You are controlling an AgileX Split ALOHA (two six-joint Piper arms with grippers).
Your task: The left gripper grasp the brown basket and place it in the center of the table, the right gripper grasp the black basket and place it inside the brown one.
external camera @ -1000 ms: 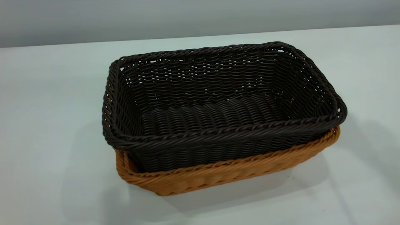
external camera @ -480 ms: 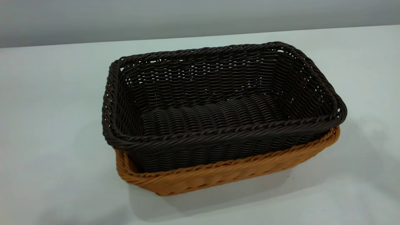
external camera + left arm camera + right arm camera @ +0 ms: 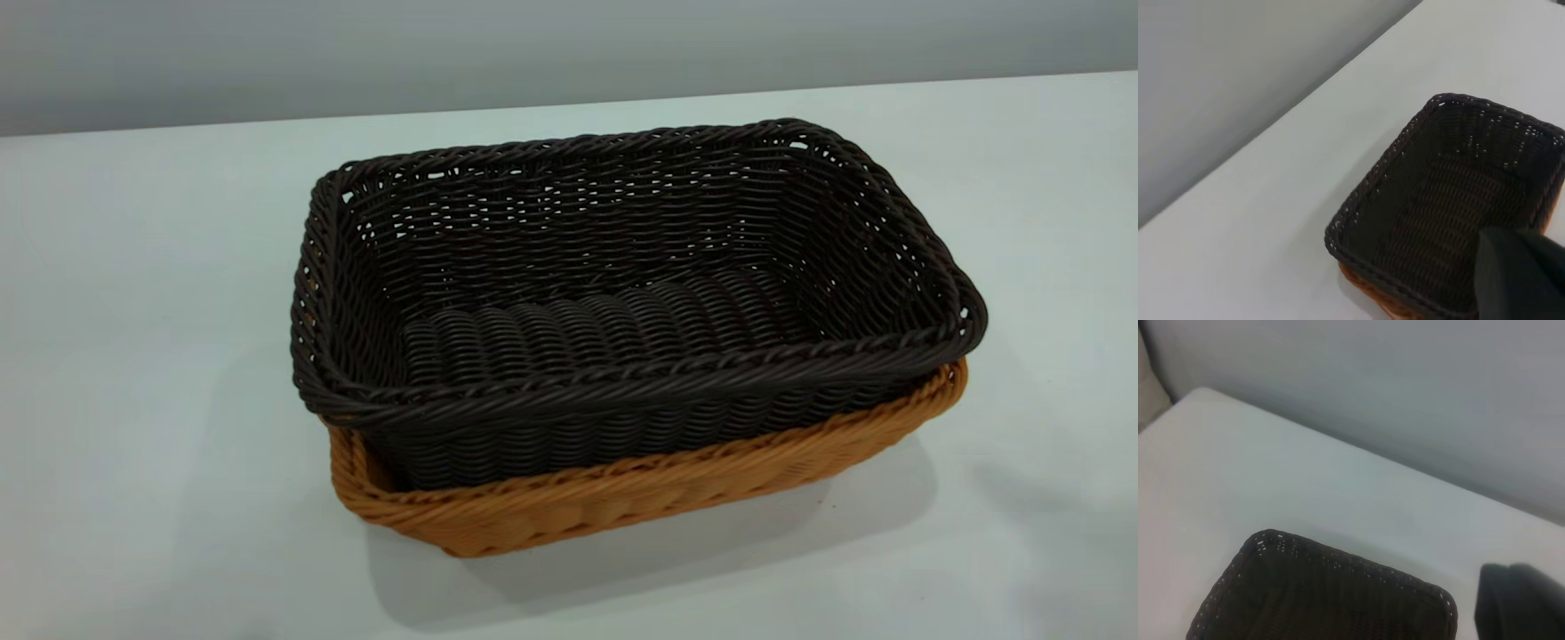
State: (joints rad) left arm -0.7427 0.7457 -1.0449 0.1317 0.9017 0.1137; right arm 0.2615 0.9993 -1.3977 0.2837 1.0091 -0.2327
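The exterior view looks down close on the black basket (image 3: 622, 302), which both higher wrist views share.

Black basket (image 3: 622, 293): very dark brown-black wicker, tight horizontal weave, braided rim. Brown basket (image 3: 622, 502): orange-tan wicker, braided rim of the same colour. Desk (image 3: 151, 311): plain white, slightly glossy, unpatterned.

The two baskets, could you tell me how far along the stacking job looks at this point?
It looks essentially finished. The black basket sits nested inside the brown basket, which rests near the middle of the table. Nothing is in hand: no gripper appears in the exterior view or touches either basket. The black one rides high, its rim well above the brown rim. Nothing obvious remains.
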